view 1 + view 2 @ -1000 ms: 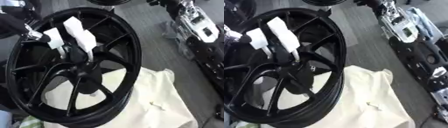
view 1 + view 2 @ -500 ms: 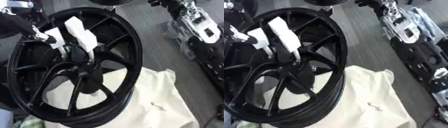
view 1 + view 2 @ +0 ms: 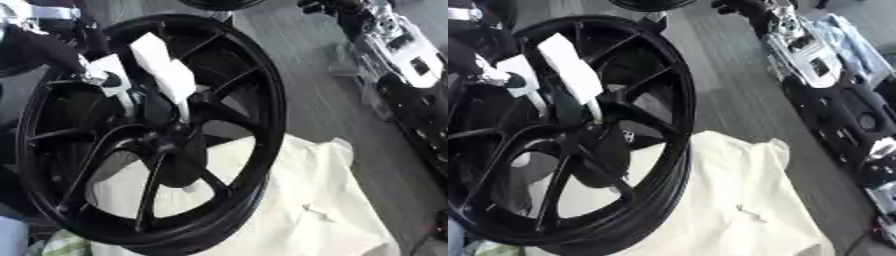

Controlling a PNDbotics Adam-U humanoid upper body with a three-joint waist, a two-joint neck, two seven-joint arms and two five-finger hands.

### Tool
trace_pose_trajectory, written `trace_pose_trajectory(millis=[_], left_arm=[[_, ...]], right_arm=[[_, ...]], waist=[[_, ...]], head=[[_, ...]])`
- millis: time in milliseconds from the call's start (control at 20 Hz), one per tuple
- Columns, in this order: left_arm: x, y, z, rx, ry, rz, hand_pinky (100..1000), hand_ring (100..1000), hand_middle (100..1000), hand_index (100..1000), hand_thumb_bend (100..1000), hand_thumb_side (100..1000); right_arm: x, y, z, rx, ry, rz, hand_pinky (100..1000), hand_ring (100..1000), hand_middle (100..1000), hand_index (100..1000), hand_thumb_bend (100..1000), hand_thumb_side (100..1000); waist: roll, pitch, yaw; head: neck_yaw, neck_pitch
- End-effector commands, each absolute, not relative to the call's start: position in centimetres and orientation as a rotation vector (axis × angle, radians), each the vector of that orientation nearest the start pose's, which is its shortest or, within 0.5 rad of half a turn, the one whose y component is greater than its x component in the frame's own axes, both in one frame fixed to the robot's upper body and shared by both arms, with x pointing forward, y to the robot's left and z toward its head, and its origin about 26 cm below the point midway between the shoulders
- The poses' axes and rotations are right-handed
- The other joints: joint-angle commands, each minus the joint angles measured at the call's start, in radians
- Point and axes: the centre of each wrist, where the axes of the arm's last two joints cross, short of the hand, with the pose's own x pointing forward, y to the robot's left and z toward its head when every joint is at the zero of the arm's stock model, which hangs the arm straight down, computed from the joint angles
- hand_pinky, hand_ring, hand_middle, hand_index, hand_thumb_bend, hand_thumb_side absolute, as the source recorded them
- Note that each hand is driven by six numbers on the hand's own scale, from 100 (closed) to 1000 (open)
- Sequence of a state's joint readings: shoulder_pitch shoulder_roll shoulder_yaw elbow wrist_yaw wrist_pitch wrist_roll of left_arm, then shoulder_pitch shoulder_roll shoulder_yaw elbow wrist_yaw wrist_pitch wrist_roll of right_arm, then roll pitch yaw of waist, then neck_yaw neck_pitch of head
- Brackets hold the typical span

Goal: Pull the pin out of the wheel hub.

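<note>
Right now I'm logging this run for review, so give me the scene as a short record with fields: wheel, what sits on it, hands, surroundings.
wheel: black spoked wheel, tilted, its lower part over a cream cloth
hub: dark centre where the spokes meet; no pin can be made out
on wheel: two white blocks on the upper spokes, reaching toward the hub
left hand: black and silver, at the wheel's upper left rim; fingers not readable
right hand: black, at the top edge, right of the wheel
surroundings: grey floor; black and silver robot arm at right

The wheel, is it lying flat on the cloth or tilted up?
Tilted up: the wheel leans, with its lower rim on the cream cloth and its upper rim raised.
</note>
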State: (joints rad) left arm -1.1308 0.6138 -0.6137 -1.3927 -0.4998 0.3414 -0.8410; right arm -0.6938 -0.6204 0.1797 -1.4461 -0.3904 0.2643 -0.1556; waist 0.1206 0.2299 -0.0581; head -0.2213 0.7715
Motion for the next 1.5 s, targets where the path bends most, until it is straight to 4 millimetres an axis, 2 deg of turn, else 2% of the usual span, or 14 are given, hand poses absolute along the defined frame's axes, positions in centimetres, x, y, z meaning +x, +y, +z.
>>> trace_pose_trajectory(millis=[50, 450, 700, 1200, 1500], left_arm=[[41.23, 16.05, 31.71, 0.685, -1.155, -1.750, 856, 773, 669, 698, 482, 451], [40.66, 15.80, 31.56, 0.700, -1.113, -1.808, 855, 771, 659, 658, 440, 392], [40.40, 15.85, 31.68, 0.696, -1.106, -1.817, 855, 769, 654, 625, 379, 358], [40.45, 16.28, 31.00, 0.684, -1.080, -1.837, 856, 766, 641, 559, 288, 122], [40.41, 16.31, 30.98, 0.672, -1.084, -1.838, 855, 757, 625, 503, 219, 100]], right_arm=[[40.35, -29.82, 23.97, -0.213, -1.824, 0.287, 728, 636, 676, 768, 445, 451], [40.32, -30.00, 23.85, -0.218, -1.821, 0.283, 728, 636, 676, 769, 443, 451], [40.33, -30.05, 23.80, -0.220, -1.819, 0.280, 729, 636, 677, 769, 444, 452], [40.33, -30.14, 23.75, -0.223, -1.817, 0.277, 729, 637, 676, 769, 440, 455], [40.34, -30.14, 23.68, -0.223, -1.815, 0.276, 729, 637, 677, 770, 439, 457]], waist=[[-0.003, -0.017, -0.001], [0.000, -0.017, -0.001], [-0.001, -0.017, 0.000], [-0.002, -0.015, 0.004], [-0.002, -0.015, 0.003]], head=[[0.004, -0.002], [0.006, -0.002], [0.009, -0.002], [0.014, -0.002], [0.017, -0.002]])
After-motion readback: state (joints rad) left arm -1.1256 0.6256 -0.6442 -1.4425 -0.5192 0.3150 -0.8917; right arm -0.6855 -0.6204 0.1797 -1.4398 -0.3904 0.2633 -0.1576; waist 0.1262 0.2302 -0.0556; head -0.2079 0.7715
